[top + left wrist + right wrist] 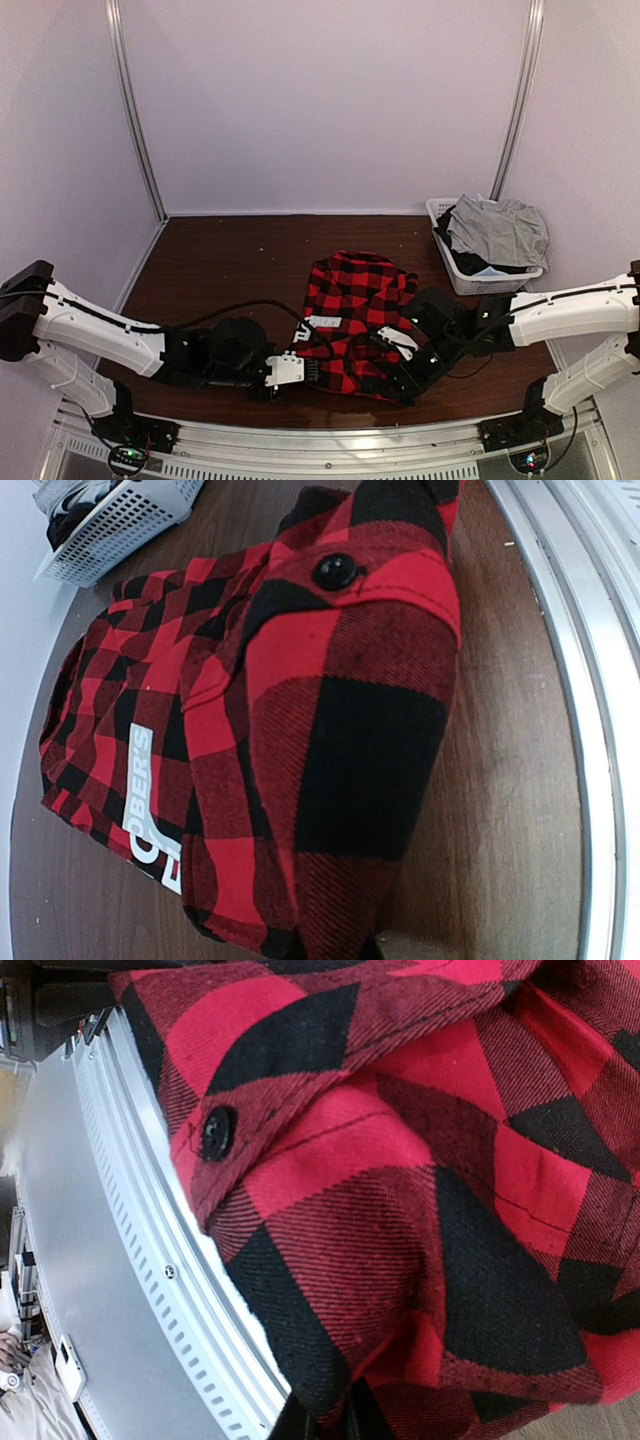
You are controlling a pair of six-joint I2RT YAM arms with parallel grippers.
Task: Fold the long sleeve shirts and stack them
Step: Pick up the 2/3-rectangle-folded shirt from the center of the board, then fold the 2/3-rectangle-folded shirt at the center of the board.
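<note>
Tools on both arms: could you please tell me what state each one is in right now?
Left tool: shut on the flannel shirt.
Right tool: shut on the flannel shirt.

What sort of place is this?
Probably a lab robot cell: plain white panel walls box in a dark wooden table, an aluminium rail runs along its near edge, with a red-and-black check flannel shirt and a white plastic mesh basket of clothes.

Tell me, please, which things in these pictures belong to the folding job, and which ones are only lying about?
For the job:
red-and-black check shirt, lying bunched in the middle

Only lying about:
white mesh basket, at the far right
grey garment, piled in that basket; whether it is a long sleeve shirt cannot be told
</note>
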